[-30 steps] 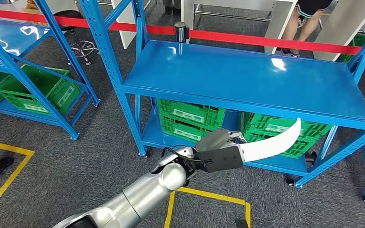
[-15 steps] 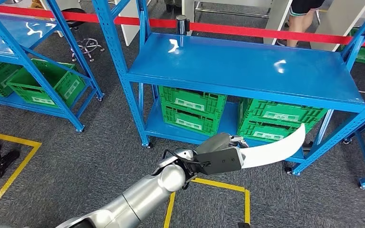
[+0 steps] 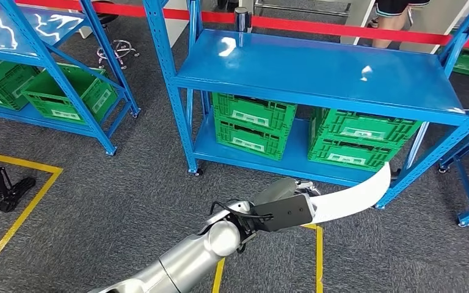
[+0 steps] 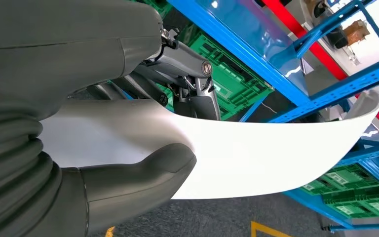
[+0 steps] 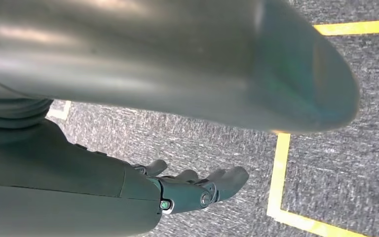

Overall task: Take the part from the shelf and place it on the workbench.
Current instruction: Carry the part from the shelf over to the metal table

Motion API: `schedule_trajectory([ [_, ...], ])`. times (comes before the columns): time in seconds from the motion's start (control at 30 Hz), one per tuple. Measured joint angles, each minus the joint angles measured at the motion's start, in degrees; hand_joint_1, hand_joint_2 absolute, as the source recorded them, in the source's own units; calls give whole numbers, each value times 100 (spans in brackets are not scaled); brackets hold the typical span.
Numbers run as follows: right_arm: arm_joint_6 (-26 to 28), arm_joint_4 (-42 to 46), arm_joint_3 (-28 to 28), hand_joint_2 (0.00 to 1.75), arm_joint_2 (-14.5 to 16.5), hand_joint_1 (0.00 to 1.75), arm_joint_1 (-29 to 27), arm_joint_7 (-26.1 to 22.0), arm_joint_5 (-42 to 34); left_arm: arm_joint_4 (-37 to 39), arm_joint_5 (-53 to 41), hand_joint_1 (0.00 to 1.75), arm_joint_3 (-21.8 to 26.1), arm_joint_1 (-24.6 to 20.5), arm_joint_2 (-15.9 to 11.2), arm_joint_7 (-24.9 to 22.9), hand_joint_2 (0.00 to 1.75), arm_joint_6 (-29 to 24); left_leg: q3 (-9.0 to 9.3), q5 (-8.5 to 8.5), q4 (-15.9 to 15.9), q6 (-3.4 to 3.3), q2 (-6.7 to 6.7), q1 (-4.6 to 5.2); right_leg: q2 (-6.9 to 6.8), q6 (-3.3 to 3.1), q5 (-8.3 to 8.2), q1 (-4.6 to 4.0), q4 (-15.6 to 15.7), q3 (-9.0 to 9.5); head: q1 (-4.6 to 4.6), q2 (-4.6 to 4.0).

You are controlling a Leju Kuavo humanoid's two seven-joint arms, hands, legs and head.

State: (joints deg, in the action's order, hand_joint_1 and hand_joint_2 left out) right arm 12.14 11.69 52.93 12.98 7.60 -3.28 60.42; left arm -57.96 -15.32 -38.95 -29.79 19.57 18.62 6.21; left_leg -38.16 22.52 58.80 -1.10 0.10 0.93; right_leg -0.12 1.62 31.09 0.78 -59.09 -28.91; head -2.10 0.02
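Above the grey floor [image 3: 128, 201], the left hand [image 3: 281, 207] is gripping a long, curved white part [image 3: 354, 196], its thumb [image 4: 143, 173] pressing one side and its fingers [image 4: 187, 89] the other. The part is pointing toward the blue shelf [image 3: 317, 79] holding green crates [image 3: 253, 125]. The right hand [image 5: 197, 190] is hanging over the floor, fingers loose, holding nothing.

L arm [image 3: 189, 256] stretched fwd, L hand [image 3: 284, 207] clamped, thumb [image 4: 143, 173] pressed on top. R hand [image 5: 192, 190] hanging low, fingers loosely apart, holding nothing.
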Motion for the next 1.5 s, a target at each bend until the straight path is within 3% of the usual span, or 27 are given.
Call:
schedule_trajectory([
  [0.1,-17,-1,-22,0,20,0,20,32,20,-84,-5,175,1,64,-36,-4,175,-21,-42,-81,-22,102,-7,2,-9,-133,-39,-3,138,-7,2,0],
  [0.17,-10,-2,-27,0,29,0,27,46,19,-124,-8,175,1,93,-65,-8,175,-22,-152,265,254,190,-17,-16,-29,-218,-166,18,152,-117,-21,0],
  [0.23,35,-2,-28,0,29,0,26,93,-5,-155,-1,175,-1,105,-82,-8,175,32,-324,842,942,260,-19,-44,-37,-254,-288,18,148,-260,-45,0],
  [0.27,65,-2,-28,0,26,0,17,111,-31,-163,6,175,-1,109,-85,-8,175,79,-386,1017,1298,279,-18,-52,-40,-254,-346,17,144,-336,-46,0],
  [0.3,93,-2,-27,0,20,0,5,117,-65,-166,14,175,-2,112,-85,-5,175,135,-388,1062,1537,285,-18,-57,-45,-251,-403,15,140,-412,-49,0],
  [0.33,118,-2,-25,0,10,0,-10,107,-108,-166,22,175,-3,113,-79,4,175,191,-306,989,1601,277,-19,-58,-48,-246,-458,11,137,-487,-53,0],
  [0.4,169,-2,-10,0,-13,0,-44,62,-186,-165,35,175,-4,100,-37,37,175,278,159,705,1120,197,-26,-42,-49,-233,-563,-6,135,-613,-61,0],
  [0.47,210,-2,14,0,-28,0,-71,-8,-249,-163,65,175,-7,59,43,73,175,329,766,680,262,80,-30,-4,-47,-198,-657,-19,136,-694,-61,0],
  [0.5,219,-2,24,0,-36,0,-78,-47,-263,-159,86,175,-9,30,79,92,175,340,953,733,-38,43,-31,17,-48,-172,-704,-11,143,-715,-59,0],
  [0.57,226,-2,36,0,-49,0,-85,-103,-268,-143,120,175,-15,-18,114,120,175,346,1042,748,-287,0,-26,46,-49,-98,-814,11,185,-738,-60,0],
  [0.63,227,-2,43,0,-71,0,-90,-131,-272,-119,134,175,-17,-49,125,128,175,346,986,607,-363,-60,1,27,-33,-37,-748,23,147,-786,-57,0],
  [0.7,226,-2,48,0,-97,0,-89,-152,-266,-91,141,175,-19,-75,136,129,175,341,882,461,-406,-113,27,-8,-13,8,-303,33,-271,-938,-27,0],
  [0.77,216,-2,49,0,-114,0,-84,-157,-238,-59,144,175,-20,-86,140,129,175,315,709,342,-379,-134,35,-15,-5,60,175,47,-1010,-1143,-1,0],
  [0.8,198,-2,49,0,-121,0,-81,-150,-212,-44,144,175,-20,-84,138,128,175,288,614,286,-354,-123,42,-21,-5,88,248,61,-1297,-1190,-1,0],
  [0.83,170,-2,48,0,-126,0,-76,-127,-178,-32,144,175,-20,-82,133,126,175,253,511,235,-318,-104,46,-35,-5,119,191,79,-1422,-1157,-1,0],
  [0.9,111,-2,41,0,-131,0,-55,-58,-103,-24,146,175,-19,-79,122,126,175,188,294,153,-203,-40,50,-84,-7,192,-125,133,-1081,-796,0,0],
  [0.93,94,-2,34,0,-123,0,-37,-18,-74,-30,151,175,-19,-76,119,127,175,169,187,125,-129,-3,48,-102,-4,239,-179,155,-716,-527,10,0],
  [0.97,89,-2,30,0,-115,0,-18,8,-55,-43,161,175,-20,-67,122,131,175,163,96,101,-53,35,43,-108,7,237,-153,161,-369,-295,22,0],
  [1.03,85,-2,25,0,-98,0,5,31,-33,-79,185,175,-30,-33,136,140,175,168,-8,43,44,111,34,-94,26,164,4,146,-11,-99,34,0],
  [1.1,80,-2,25,0,-93,0,3,30,-27,-101,198,175,-48,7,142,145,175,180,-38,-18,63,193,31,-105,20,12,-23,130,-13,-163,25,0],
  [1.17,77,-2,25,0,-87,0,1,29,-29,-116,201,175,-60,35,137,143,175,192,-116,206,211,261,25,-129,4,-114,-131,126,-22,-273,7,0],
  [1.27,74,-2,25,0,-85,0,4,29,-28,-146,204,175,-71,55,131,143,175,197,-341,1040,1150,307,17,-136,-9,-188,-345,104,-21,-517,-32,0],
  [1.3,82,-2,25,0,-86,0,3,38,-25,-151,207,175,-74,61,127,139,175,203,-369,1173,1472,305,16,-135,-14,-194,-417,89,-22,-609,-37,0],
  [1.37,124,-2,25,0,-88,0,2,73,-14,-152,219,175,-86,72,121,128,175,238,-199,1050,1650,258,13,-125,-26,-195,-556,55,-25,-785,-43,0],
  [1.4,154,-2,25,0,-92,0,4,91,-15,-152,233,175,-94,74,126,125,175,268,24,900,1453,211,9,-111,-29,-191,-625,37,-25,-867,-46,0],
  [1.43,183,-2,25,0,-96,0,7,103,-25,-154,256,175,-102,72,138,131,175,303,331,826,1092,146,4,-88,-31,-185,-691,27,-25,-933,-46,0],
  [1.5,237,-2,25,0,-112,0,15,111,-78,-158,331,175,-142,60,181,174,175,399,941,923,246,51,-6,-34,-32,-140,-817,18,-14,-1007,-44,0],
])
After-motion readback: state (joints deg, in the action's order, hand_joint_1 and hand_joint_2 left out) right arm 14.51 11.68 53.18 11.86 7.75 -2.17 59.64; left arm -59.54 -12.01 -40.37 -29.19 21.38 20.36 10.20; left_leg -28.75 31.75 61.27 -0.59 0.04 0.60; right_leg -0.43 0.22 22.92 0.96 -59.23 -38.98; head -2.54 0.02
